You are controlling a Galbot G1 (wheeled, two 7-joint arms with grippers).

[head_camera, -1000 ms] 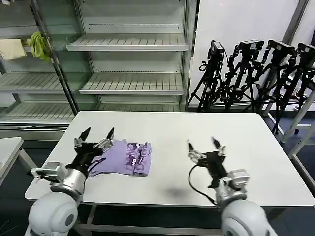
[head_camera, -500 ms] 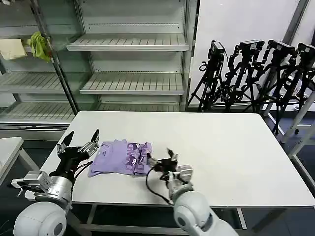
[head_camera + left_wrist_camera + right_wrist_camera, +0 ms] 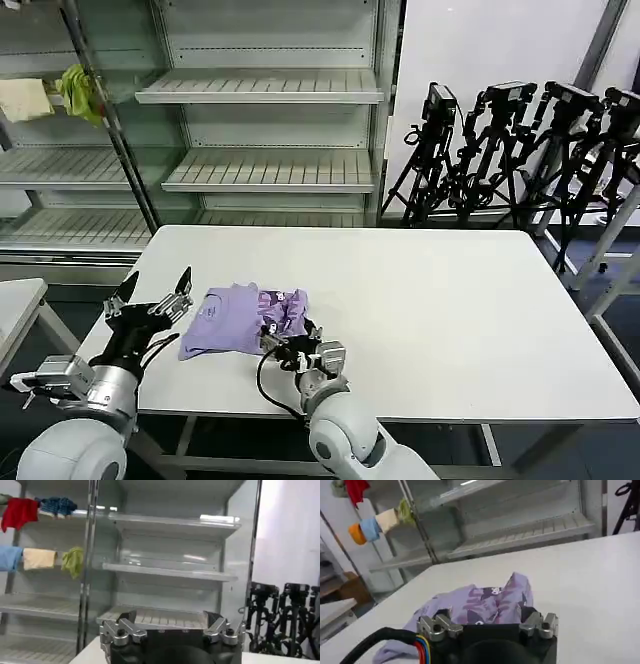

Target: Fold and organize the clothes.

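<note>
The clothes are one lavender T-shirt [image 3: 240, 318], lying bunched on the white table [image 3: 440, 300] at its front left, with the dark purple print [image 3: 281, 308] on its right part. My right gripper [image 3: 291, 338] is low at the shirt's front right corner, open. In the right wrist view the shirt [image 3: 485, 597] lies just ahead of the spread fingers of that gripper [image 3: 485, 611]. My left gripper [image 3: 153, 291] hovers open just left of the shirt, fingers pointing level ahead and apart from the fabric. In the left wrist view this gripper [image 3: 170, 622] faces the shelves.
Grey shelving [image 3: 265, 170] stands behind the table. Black tripods [image 3: 520, 150] cluster at the back right. A yellow-green cloth [image 3: 78, 92] and a cream cloth [image 3: 22, 98] hang at the upper left. A small side table [image 3: 15, 305] sits left of the table.
My right gripper has swept left along the table's front, from the middle right to the shirt's front right corner. My left gripper has drawn back left, off the shirt's edge.
</note>
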